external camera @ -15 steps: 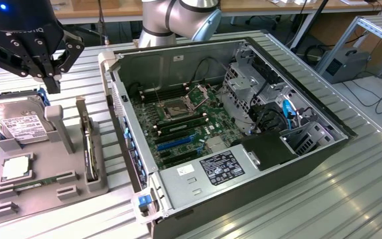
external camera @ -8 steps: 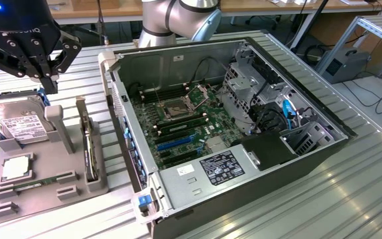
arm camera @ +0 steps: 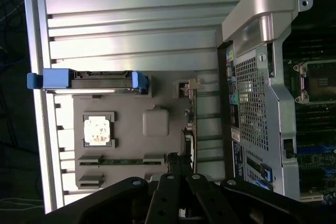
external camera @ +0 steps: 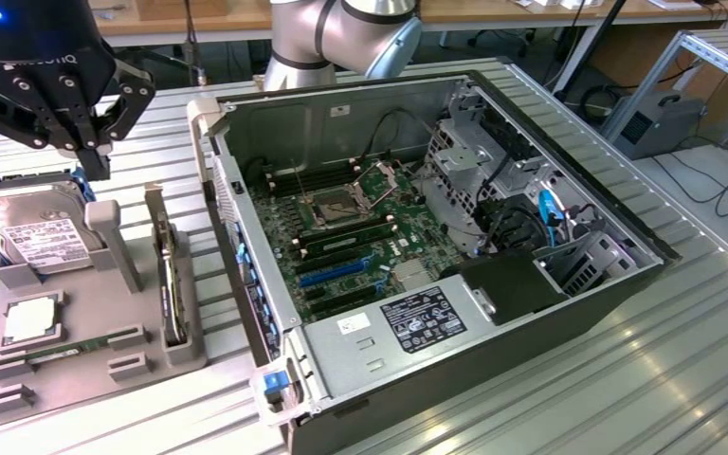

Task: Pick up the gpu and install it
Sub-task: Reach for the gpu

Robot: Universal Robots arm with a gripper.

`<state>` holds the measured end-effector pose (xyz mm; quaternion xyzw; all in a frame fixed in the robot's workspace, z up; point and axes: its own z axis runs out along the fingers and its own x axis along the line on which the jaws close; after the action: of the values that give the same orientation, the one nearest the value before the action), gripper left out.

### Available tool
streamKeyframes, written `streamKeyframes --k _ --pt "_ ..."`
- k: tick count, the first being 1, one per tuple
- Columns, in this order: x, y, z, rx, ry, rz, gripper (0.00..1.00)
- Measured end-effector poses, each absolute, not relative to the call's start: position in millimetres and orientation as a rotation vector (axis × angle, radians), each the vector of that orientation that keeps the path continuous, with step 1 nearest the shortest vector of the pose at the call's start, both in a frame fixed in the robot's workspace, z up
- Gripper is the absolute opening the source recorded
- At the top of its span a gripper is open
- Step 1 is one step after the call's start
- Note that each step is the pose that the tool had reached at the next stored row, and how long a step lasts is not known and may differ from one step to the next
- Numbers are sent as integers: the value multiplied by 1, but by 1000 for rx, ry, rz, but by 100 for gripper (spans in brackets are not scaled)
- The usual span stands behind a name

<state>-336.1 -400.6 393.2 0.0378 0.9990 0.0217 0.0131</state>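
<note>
The gpu [external camera: 168,275] stands on its edge in a slot of the grey holder tray [external camera: 86,332], at the exterior view's left beside the open computer case [external camera: 529,294]. The wrist view looks down on the gpu [arm camera: 189,114] edge-on, as a thin dark strip along the tray's side nearest the case. My black gripper [external camera: 91,161] hangs above the tray's near end, on the gpu's side, with its fingers shut and nothing between them. In the wrist view the gripper [arm camera: 177,178] points down toward one end of the card, still above it.
A hard drive [external camera: 35,232] in blue rails, a processor chip [external camera: 29,318] and a green RAM stick [external camera: 67,349] share the tray. The motherboard [external camera: 352,246] lies open in the case, with expansion slots [external camera: 326,277] near the case's rear wall. The table is ribbed metal.
</note>
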Motion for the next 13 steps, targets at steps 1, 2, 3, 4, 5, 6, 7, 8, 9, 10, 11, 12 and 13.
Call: streamKeyframes --k 1,2,3,4,5,6,7,8,9,10,11,12,13 --pt "-336 -401 393 118 3113 67 11" --pt "-336 -402 393 118 3113 67 11" --pt "-336 -403 393 118 3113 67 11" --pt "-336 -404 393 118 3113 67 11" --pt "-336 -404 393 118 3112 67 11" --pt "-336 -405 393 118 3113 67 11" --pt "-336 -406 393 118 3113 67 11" --pt "-336 -407 393 118 3112 67 11" --pt "-336 -408 393 118 3112 67 11" --pt "-336 -409 393 118 3113 67 11" --pt "-336 -410 393 118 3112 67 11" --pt "-336 -410 393 118 3112 66 11" --pt "-336 -411 393 118 3112 66 11"
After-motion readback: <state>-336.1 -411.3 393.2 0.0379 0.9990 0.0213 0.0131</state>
